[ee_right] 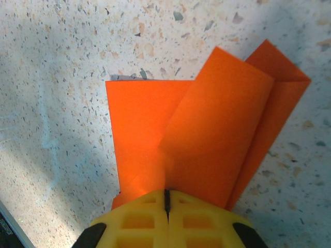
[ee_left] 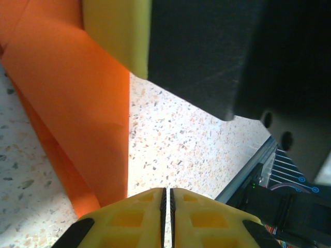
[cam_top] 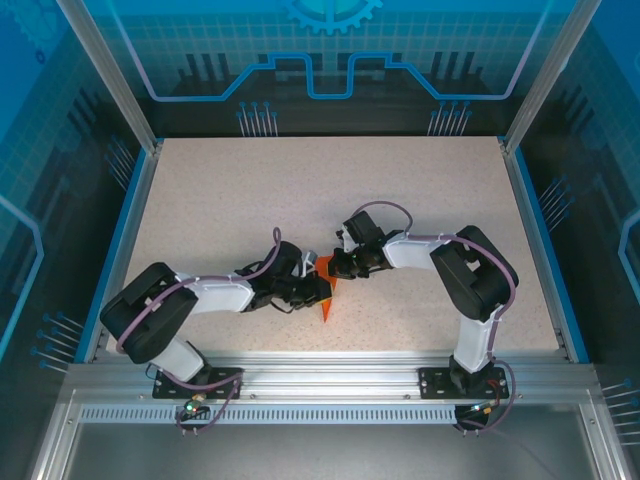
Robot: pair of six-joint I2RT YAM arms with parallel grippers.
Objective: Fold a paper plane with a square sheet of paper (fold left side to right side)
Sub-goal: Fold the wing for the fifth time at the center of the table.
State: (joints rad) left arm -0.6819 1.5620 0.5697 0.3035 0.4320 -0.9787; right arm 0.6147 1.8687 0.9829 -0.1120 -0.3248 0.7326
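1. One desk [cam_top: 250, 200] carries two arms and one piece of orange paper [cam_top: 327, 303].
2. The paper lies about midway between the desk's left and right edges, nearer the near edge than the far one. A pointed end faces the near edge.
3. The two grippers meet over the paper, tips close together: the left gripper [cam_top: 319, 291] reaches in from the left, the right gripper [cam_top: 336, 270] from the right.
4. In the right wrist view, the paper [ee_right: 207, 129] shows three overlapping panels: one flat on the desk at left, one raised flap in the middle, and one creased part behind at right.
5. The right gripper [ee_right: 166, 202] has its two yellow fingers pressed together. The middle flap's crease runs straight into them, so it pinches the paper.
6. The left gripper [ee_left: 166, 209] has its two yellow fingers together, with only a thin slit between and no orange in it. The paper's [ee_left: 77, 103] straight edge comes down just beside them.
7. One yellow finger [ee_left: 118, 31] of the right gripper stands against the paper's upper part in the left wrist view.
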